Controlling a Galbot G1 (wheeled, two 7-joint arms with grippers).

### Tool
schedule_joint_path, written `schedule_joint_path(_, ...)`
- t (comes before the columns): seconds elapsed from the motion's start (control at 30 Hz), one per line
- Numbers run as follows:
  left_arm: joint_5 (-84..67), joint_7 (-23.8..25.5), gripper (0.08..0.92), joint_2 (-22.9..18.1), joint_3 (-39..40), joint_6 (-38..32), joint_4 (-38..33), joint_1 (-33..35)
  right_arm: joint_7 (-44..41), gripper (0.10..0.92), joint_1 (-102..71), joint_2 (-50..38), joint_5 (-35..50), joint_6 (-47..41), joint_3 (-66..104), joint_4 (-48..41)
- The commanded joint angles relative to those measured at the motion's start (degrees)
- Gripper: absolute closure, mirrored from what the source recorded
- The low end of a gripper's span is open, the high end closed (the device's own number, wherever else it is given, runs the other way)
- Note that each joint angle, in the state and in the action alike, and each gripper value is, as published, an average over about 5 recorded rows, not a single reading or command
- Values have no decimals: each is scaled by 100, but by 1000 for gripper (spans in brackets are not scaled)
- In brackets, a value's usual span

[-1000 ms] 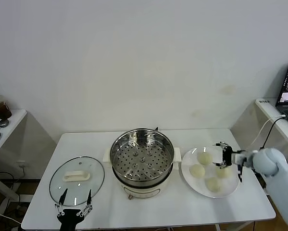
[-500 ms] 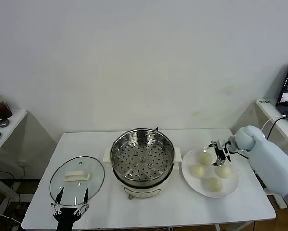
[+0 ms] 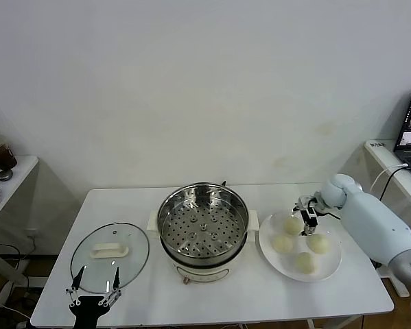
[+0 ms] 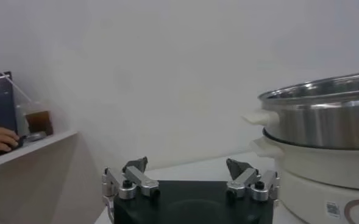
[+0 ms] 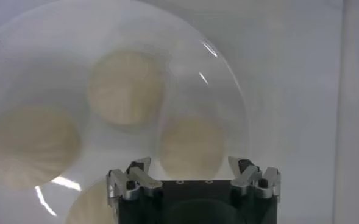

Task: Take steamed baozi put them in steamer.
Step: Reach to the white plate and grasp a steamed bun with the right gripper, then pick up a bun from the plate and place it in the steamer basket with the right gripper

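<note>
All four steamed baozi [image 3: 292,224] sit on the flat white plate [image 3: 332,268] at the right of the worktop [image 3: 260,301], none yet in the steamer [image 3: 202,221], whose perforated tray lies bare just to the plate's left; the right gripper [image 3: 307,213] hangs directly over the plate, poised above the bun at the plate's far edge, jaws spread and grasping nothing — how far they have begun to narrow I cannot tell; the buns are round, so no long axis governs the approach, and the coming move looks like a straight drop onto the bun beneath; the right arm is plainly the nearer one; the left gripper [image 3: 94,294] is parked at the worktop's near edge beside the glass lid [image 3: 110,250], jaws released; the right wrist view shows a bun [image 5: 191,143] centred between the fingers [image 5: 135,175] — an alignment the head view cannot confirm; the head and left wrist views show the steamer's place.
</note>
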Motion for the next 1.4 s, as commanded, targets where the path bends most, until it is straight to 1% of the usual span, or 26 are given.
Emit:
schedule_joint_path(0.03,4,-3,177,-1,-9,-3,-2,0,23,306,147,150,-66,-26,-222,-173)
schedule_joint_path(0.1,9,-15,177,-4,-27,-14,-5,-1,28,326,132,158,-84,-32,-221,-157)
schedule_joint_path(0.33,11,-21,177,-9,-52,-29,-35,12,10,433,96,106,-160,-45,-279,-71)
schedule_joint_path(0.47,12,-20,177,-18,-53,-25,-75,17,-19,469,118,40,-125,-40,-300,15)
schedule_joint_path(0.6,24,-19,177,-21,-50,-22,-103,21,-62,508,202,-70,30,-39,-385,161)
schedule_joint_path(0.73,32,-19,177,-21,-44,-22,-118,22,-96,551,465,-281,445,-36,-597,466)
schedule_joint_path(0.93,25,-12,177,12,-41,-19,-135,16,-241,549,1437,-672,1326,71,-1201,1152)
schedule_joint_path(1.07,3,-1,177,61,-43,-7,-119,-22,-350,543,2436,-654,2055,225,-1852,1401)
schedule_joint_path(1.23,-41,15,177,117,-50,8,-82,-97,-427,542,3425,-230,2704,552,-2422,1392)
schedule_joint_path(1.4,-81,27,177,169,-78,15,-63,-147,-524,541,4007,467,3250,843,-2931,1460)
